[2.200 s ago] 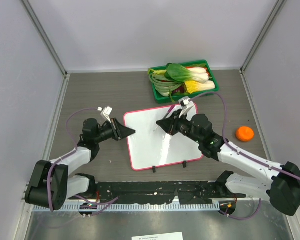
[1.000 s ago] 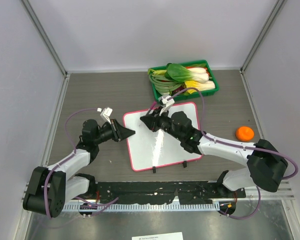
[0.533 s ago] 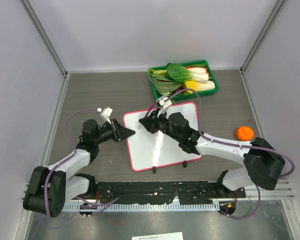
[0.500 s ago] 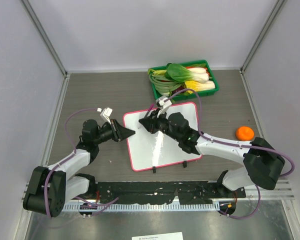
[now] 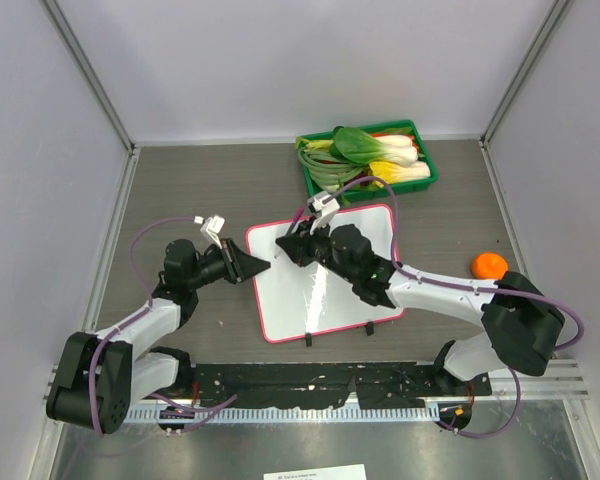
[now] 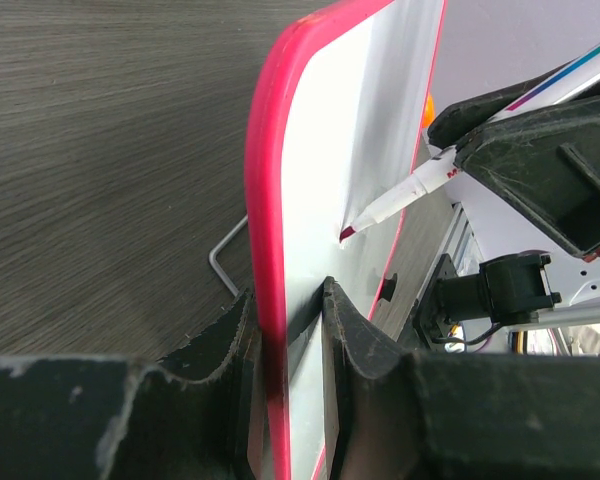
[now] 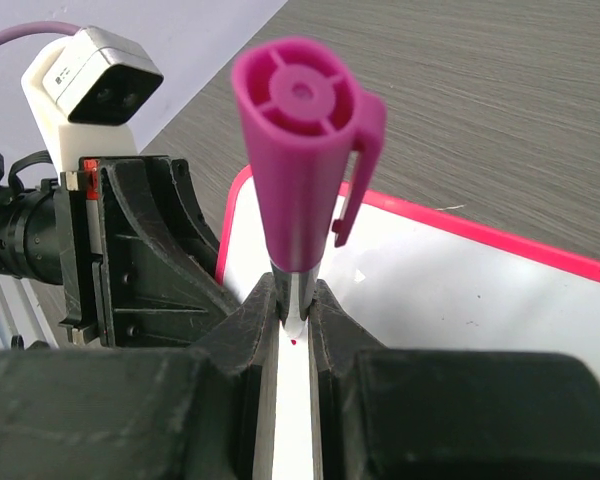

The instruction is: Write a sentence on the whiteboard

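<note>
A: Where is the whiteboard (image 5: 325, 290)?

B: Propped at a slant on the tabletop (image 5: 180, 190), about midway between the left and right edges and nearer the near edge than the far one. Its pink-red frame is turned a little, and its 2 black feet stick out on the side facing the arm bases.

A: And the left gripper (image 5: 260, 264)?

B: It pinches the board's left edge. In the left wrist view, 1 finger sits on each side of the frame, with the jaws narrow and clamped on it.

A: What about the right gripper (image 5: 288, 247)?

B: It is over the board's far left corner, with its jaws closed tight on a marker (image 7: 300, 190). The marker has a white barrel with a magenta cap on its upper end, and its tip points down at the white surface.

A: Is the tip touching?

B: It looks so in the left wrist view, where there is a tiny red mark at the tip, but the angle is too steep to be sure.

A: Anything else?

B: A green tray (image 5: 427, 180) holding bok choy (image 5: 365, 145) is at the far edge, right of centre. An orange fruit (image 5: 489, 266) lies near the right edge, well apart from the board.
</note>
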Tool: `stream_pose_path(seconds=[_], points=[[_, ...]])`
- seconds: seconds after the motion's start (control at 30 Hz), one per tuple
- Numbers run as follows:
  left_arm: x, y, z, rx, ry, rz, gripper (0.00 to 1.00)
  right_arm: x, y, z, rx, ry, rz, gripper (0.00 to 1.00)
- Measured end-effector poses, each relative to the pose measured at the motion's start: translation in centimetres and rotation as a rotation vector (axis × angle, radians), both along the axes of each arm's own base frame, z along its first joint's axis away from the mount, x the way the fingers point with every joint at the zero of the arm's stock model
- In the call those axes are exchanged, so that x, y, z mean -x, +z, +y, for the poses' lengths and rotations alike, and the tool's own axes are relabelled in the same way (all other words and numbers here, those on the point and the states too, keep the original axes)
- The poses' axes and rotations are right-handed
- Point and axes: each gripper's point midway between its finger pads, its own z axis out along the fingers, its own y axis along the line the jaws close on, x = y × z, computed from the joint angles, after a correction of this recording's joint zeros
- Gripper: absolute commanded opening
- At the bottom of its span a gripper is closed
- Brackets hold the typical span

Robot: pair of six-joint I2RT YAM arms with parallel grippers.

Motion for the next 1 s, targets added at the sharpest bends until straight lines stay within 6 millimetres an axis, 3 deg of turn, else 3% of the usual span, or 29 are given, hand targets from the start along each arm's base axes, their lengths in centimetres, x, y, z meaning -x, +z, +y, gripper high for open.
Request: stream_pose_path(seconds=[0.5,1.0], points=[[0.0,0.0,0.0,0.0,0.0,0.0,0.0,-2.0,1.6,-0.8,0.033,-0.109,-0.039,0.01],[0.0,-0.1,0.0,-0.001,0.0,0.005,0.0,-2.1,1.4,-1.2,0.047,-0.126,-0.051,0.01]])
